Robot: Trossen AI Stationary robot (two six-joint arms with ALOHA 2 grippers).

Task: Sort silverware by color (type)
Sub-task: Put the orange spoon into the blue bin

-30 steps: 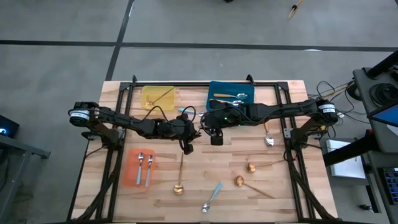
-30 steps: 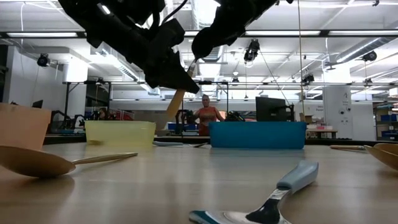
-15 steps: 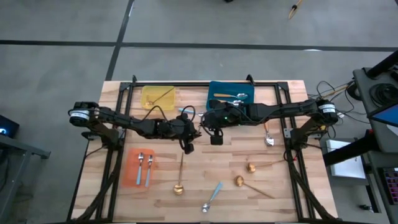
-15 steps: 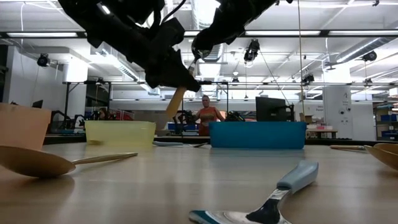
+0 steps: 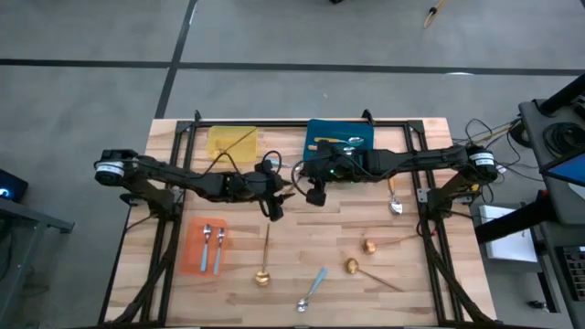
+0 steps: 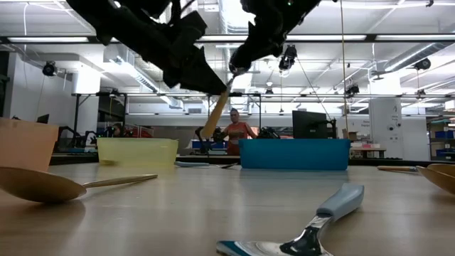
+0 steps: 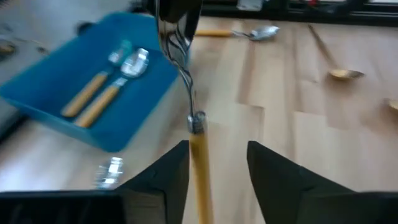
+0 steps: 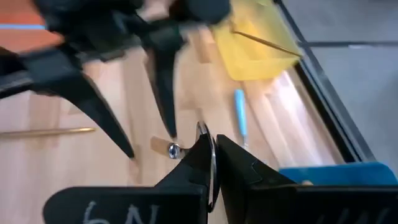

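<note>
Orange-handled spoon held in mid-air at the centre of the high view, between the two arms and just below the blue tray. The right gripper is closed on the silver bowl end. The left gripper has its fingers spread on either side of the orange handle; contact there cannot be confirmed.

The spoon looks light and rigid. Its metal neck is thin and smooth, so it probably slips or swivels if pinched there. The thicker handle likely offers the surer hold, gripped across its width near the middle.

Two more orange-handled spoons lie in the blue tray. Gold spoons and a blue-handled spoon lie loose on the wooden table at lower centre.
</note>
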